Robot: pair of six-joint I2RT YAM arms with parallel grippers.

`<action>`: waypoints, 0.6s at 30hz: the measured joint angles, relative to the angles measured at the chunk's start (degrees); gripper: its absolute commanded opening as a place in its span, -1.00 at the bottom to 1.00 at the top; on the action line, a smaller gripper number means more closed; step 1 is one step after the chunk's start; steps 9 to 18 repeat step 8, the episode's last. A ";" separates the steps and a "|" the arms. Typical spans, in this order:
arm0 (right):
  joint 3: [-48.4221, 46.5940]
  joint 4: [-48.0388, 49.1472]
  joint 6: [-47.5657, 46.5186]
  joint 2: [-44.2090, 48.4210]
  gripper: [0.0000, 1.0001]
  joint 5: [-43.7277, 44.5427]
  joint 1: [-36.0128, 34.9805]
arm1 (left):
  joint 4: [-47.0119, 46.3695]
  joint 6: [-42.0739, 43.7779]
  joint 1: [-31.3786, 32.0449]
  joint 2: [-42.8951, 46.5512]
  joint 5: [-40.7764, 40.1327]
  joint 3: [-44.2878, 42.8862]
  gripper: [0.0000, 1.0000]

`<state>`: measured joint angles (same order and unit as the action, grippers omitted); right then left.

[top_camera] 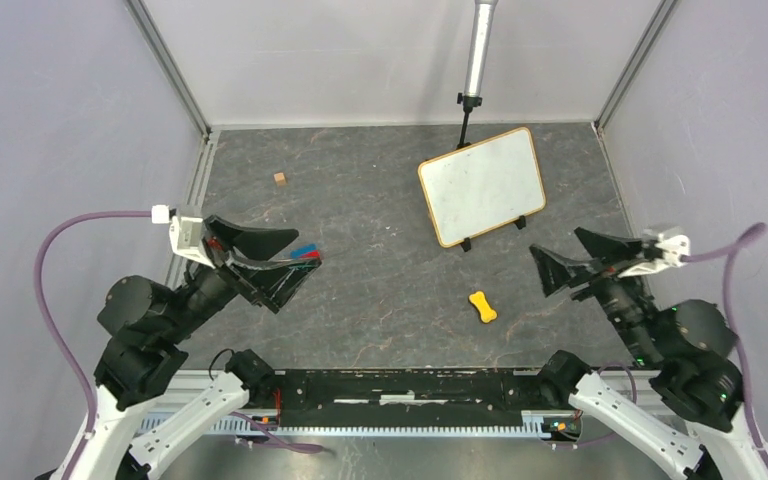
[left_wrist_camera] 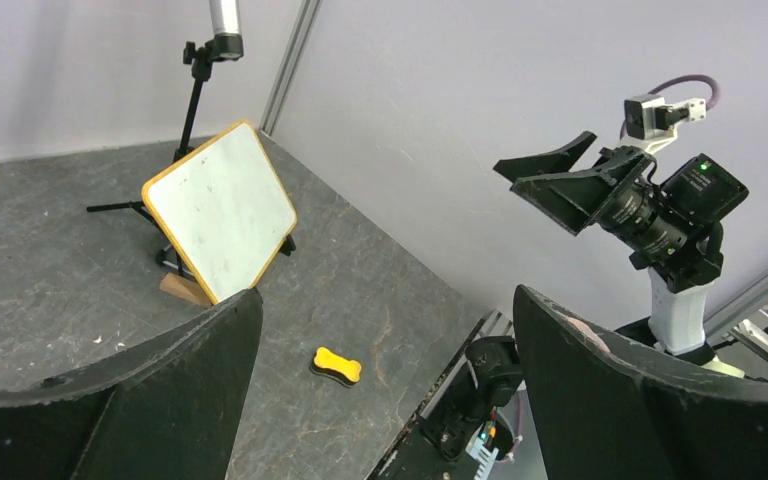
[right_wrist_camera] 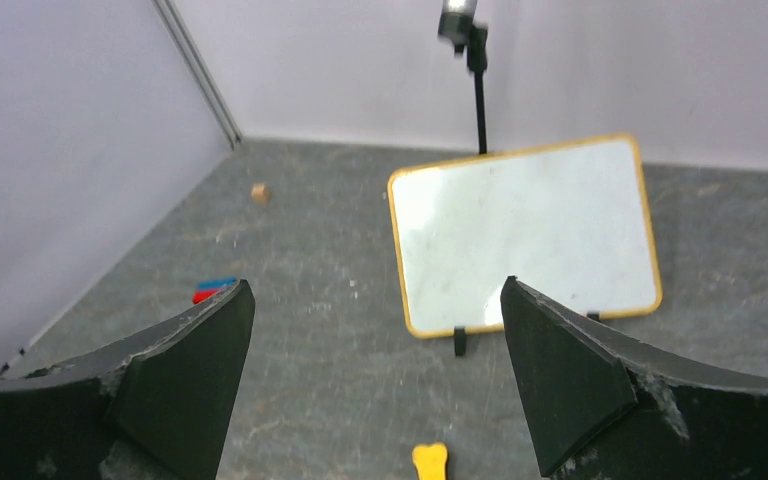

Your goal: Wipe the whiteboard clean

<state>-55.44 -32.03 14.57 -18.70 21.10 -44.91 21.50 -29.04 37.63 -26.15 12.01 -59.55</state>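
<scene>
While both arms hang above the bench (top_camera: 380, 300) with nothing in their grasp, the whiteboard (top_camera: 482, 186) stands right of centre in the upper half of the top view. It is propped on small black feet, leans back, and is turned so that its lower left corner points toward the arms. Its wood-framed face shows only faint grey smudges. Just behind it rises a black stand carrying a silver pole (top_camera: 478, 50).

The left gripper (top_camera: 300, 248) sits at middle left of the top view with its jaws spread wide and empty. Its own camera looks between the two black fingers (left_wrist_camera: 160, 400) at the whiteboard (left_wrist_camera: 218, 210) in the upper left of that frame. The right gripper (top_camera: 557, 245) at middle right is likewise spread apart and holds nothing. In its wrist view the whiteboard (right_wrist_camera: 525, 235) fills the centre right, between and beyond the fingers (right_wrist_camera: 580, 380).

A yellow bone-shaped eraser (top_camera: 482, 306) lies flat on the bench below the board, near the middle of the top view and apart from both grippers. A red and a blue marker-like piece (top_camera: 307, 253) lie on the bench under the left gripper. A small wooden cube (top_camera: 280, 178) rests at upper left, well apart from everything else.
</scene>
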 measured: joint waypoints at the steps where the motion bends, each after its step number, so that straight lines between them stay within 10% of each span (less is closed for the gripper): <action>1: -0.79 0.37 -0.52 0.57 0.96 0.11 0.00 | 0.09 0.00 0.00 0.28 -0.02 -0.33 0.99; 18: -2.95 1.33 -2.97 2.93 0.96 0.90 0.00 | 1.05 0.00 0.00 0.44 -0.98 -2.99 0.99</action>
